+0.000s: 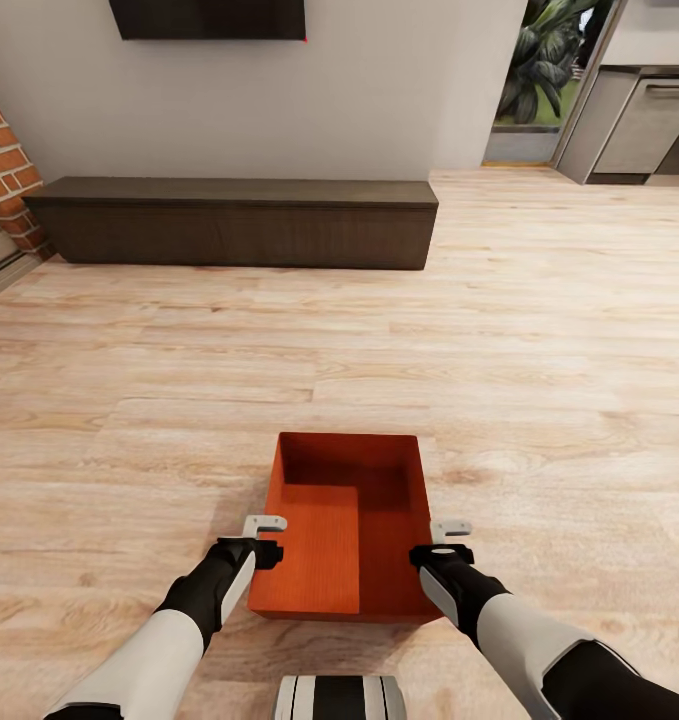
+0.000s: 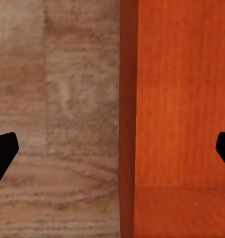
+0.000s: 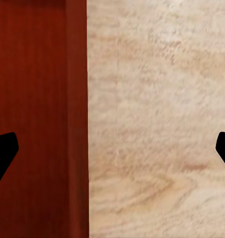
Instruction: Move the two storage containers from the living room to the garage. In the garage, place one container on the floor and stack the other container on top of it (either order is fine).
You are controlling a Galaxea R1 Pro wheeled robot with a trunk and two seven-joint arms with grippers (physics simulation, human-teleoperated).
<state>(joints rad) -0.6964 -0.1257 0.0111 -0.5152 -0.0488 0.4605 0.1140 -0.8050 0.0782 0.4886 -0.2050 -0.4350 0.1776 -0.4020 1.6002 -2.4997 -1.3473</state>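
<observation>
So you've got one storage container [image 1: 344, 525] sitting on the wood plank floor [image 1: 539, 380] of the living room, right in front of the robot's base, and both arms are lined up to straddle its long walls. The left gripper [image 1: 263, 538] hangs over the left wall and the right gripper [image 1: 447, 540] over the right one. Both wrist views show a wall edge running between widely parted fingertips, so both are spread open and holding nothing yet. That looks like setup for a two-sided lift.

The box is plain orange-red, flat-walled, open-topped and rectangular, with a faint ribbed grain. The walls look thin and smooth, so I'd guess they could slip in a pinch. Far behind sits a long dark low cabinet [image 1: 239, 220] against the beige wall.
</observation>
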